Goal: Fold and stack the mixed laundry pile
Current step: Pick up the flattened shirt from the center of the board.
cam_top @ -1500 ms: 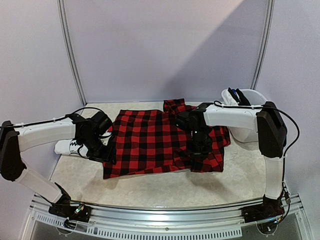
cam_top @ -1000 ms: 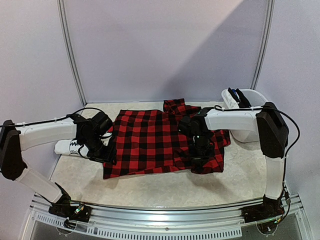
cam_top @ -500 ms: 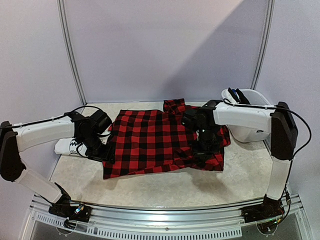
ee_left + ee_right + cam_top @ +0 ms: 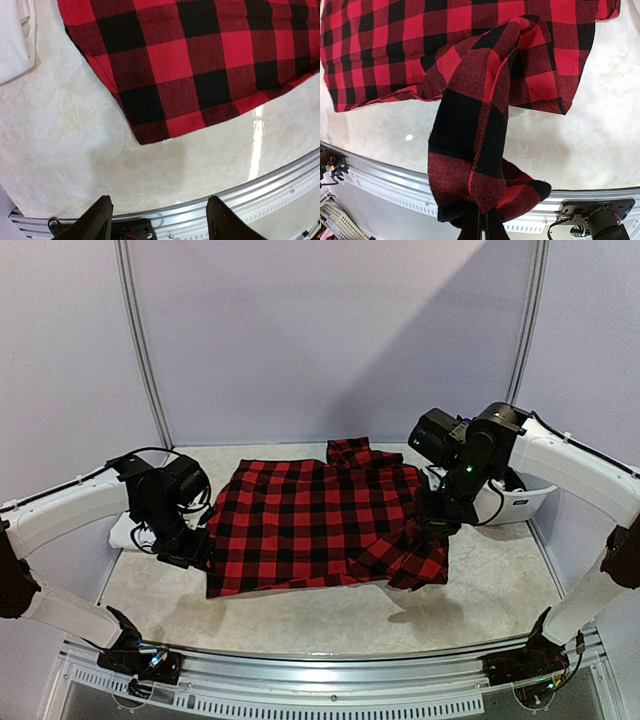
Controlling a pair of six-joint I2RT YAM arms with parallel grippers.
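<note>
Left gripper (image 4: 188,552): jaws spread wide, nothing between them. In the left wrist view (image 4: 159,206) both fingers (image 4: 102,217) stand over bare table (image 4: 75,150), pointing at the near-left corner of the cloth but apart from it.

White garment (image 4: 124,532): lies flat at the far left of the table, beside and partly behind the left wrist. In the wrist view its edge (image 4: 12,40) shows at the upper left, separated from the plaid by a strip of bare surface.

Red-black plaid garment (image 4: 300,520): spread over the middle of the table, mostly flat. Left edge runs straight; the near-left corner (image 4: 150,132) rests on the table, just short of the metal rail (image 4: 260,192). A bunched hump of the same cloth sits at the far edge, right of centre. The right near portion is lifted off the surface and folded over on itself.

Right gripper (image 4: 437,528): pressed together on the plaid. The right wrist view (image 4: 481,226) shows a doubled fold of cloth (image 4: 470,125) running from the spread part down into the pinch, with slack bulging either side of the fingers.

White tub (image 4: 512,502): far right, largely hidden behind the right arm; contents cannot be made out.
</note>
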